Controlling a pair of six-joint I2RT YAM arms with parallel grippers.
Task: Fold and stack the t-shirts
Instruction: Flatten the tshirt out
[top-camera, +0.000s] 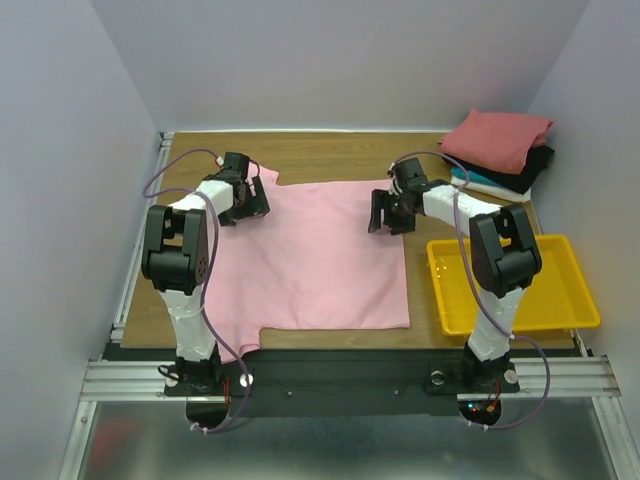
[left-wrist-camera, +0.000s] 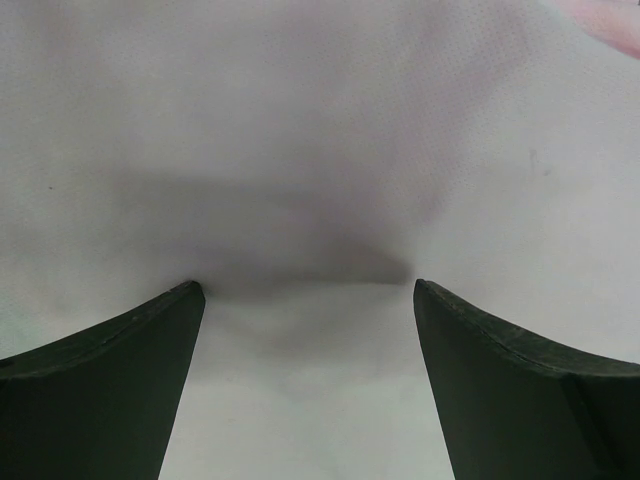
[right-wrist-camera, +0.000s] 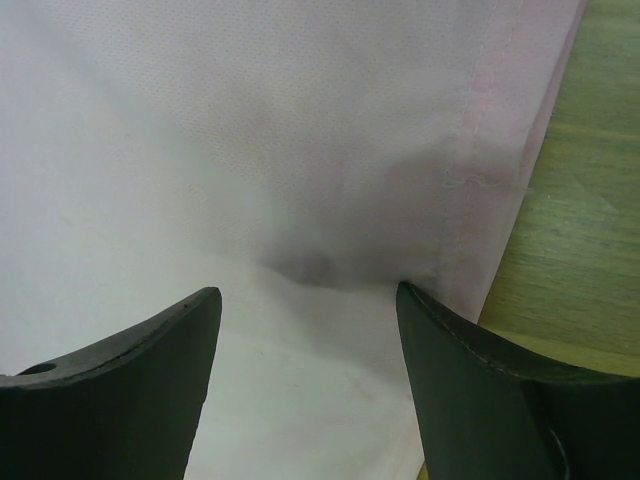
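The pink tee (top-camera: 320, 260) lies spread flat on the table (top-camera: 340, 155). The left gripper (left-wrist-camera: 305, 287) and right gripper (right-wrist-camera: 308, 289) rest on it, jaws wide, grasping nothing.

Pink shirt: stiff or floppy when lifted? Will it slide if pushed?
Likely floppy: the pink shirt lies flat and puckers at the right hand. Lifted at two points, its middle would probably sag. Pushed, it may bunch on the table rather than slide.

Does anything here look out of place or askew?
Nothing serious. The pink t-shirt lies flat, but its near left sleeve hangs past the near edge of the table, and the folded stack at far right sits uneven.
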